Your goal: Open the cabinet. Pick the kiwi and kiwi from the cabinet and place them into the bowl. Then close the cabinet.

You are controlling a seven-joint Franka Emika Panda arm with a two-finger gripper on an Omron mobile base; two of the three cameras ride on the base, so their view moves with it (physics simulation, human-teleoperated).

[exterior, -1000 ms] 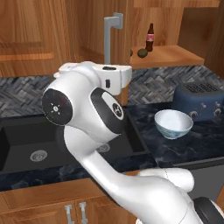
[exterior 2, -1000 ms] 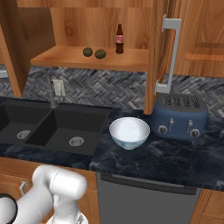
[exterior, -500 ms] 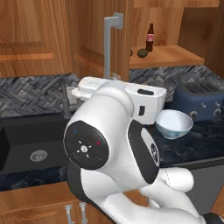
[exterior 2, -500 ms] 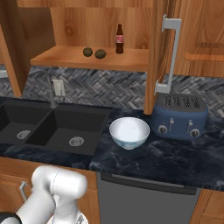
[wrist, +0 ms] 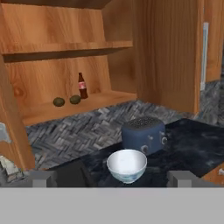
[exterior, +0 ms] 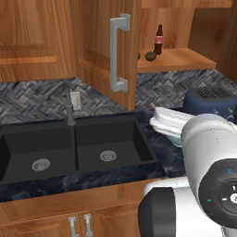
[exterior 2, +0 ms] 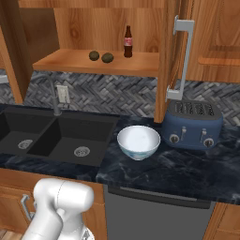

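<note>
kiwis [wrist: 66,100] on shelf, far beyond open hand [wrist: 110,178]

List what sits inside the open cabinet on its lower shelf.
Two kiwis lie side by side, with a cola bottle upright beside them. The cabinet doors' edges hide the shelf's far ends.

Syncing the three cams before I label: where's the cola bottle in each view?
Left base view: cola bottle upper right of centre, on the cabinet shelf, just right of the open door's edge.
Right base view: top centre, at the back of the shelf, right of the two kiwis.
Hand view: upper left of centre, right of the kiwis.
Shared landmark: the blue toaster on the counter below.
</note>
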